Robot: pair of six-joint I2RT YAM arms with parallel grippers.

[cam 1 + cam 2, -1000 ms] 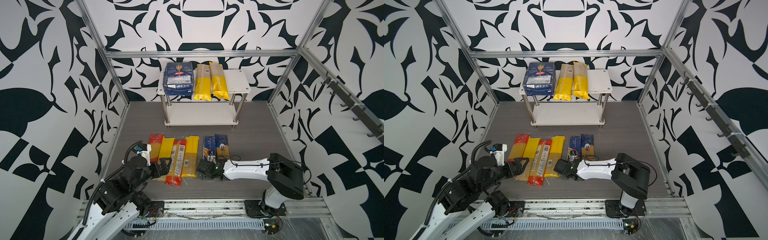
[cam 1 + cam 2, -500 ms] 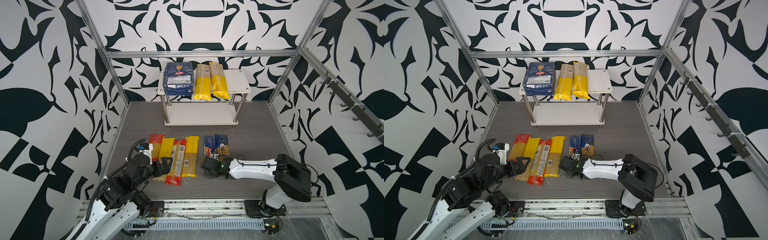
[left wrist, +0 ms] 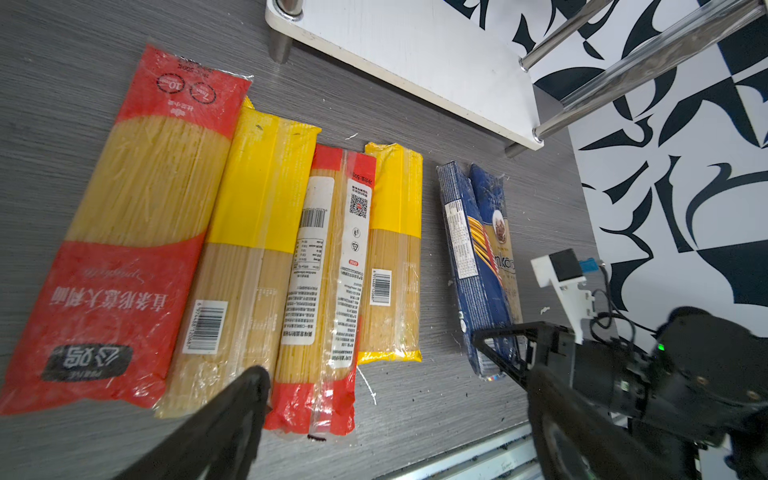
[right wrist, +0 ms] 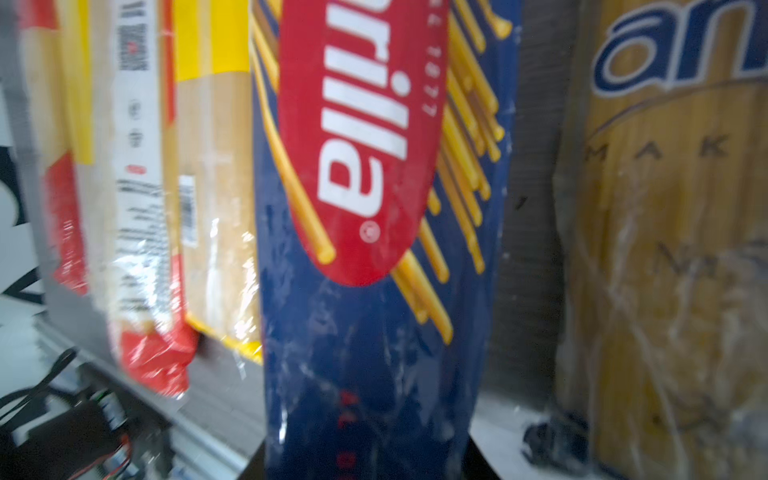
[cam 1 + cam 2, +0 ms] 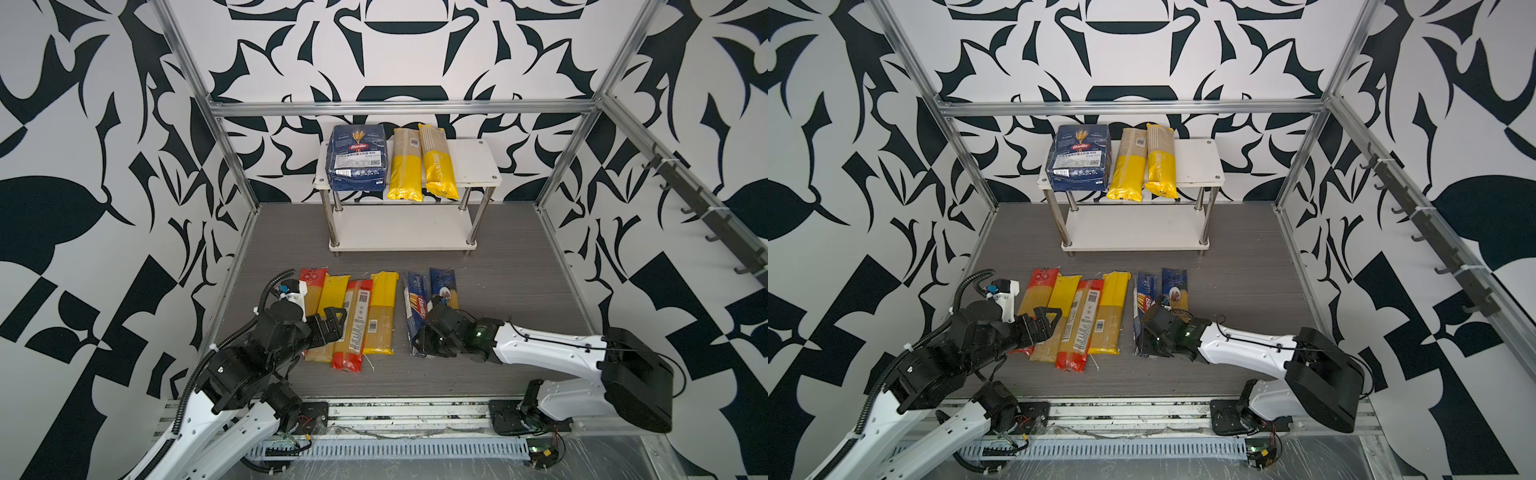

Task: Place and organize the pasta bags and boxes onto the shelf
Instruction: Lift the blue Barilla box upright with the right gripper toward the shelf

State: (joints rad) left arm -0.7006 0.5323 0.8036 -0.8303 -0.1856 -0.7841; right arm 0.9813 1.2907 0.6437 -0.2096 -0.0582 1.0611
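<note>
My right pincer [image 5: 428, 343] grips the narrow Barilla box [image 5: 417, 299] near the desk [image 5: 498, 291] front edge; my left pincer [image 5: 333, 324] gapes wide, empty.

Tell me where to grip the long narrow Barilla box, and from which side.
Its near end, across the narrow width, coming from the robot's side. The Barilla box lies pointing away from the robot, and bare floor shows on both sides there. The right tool grips it so.
</note>
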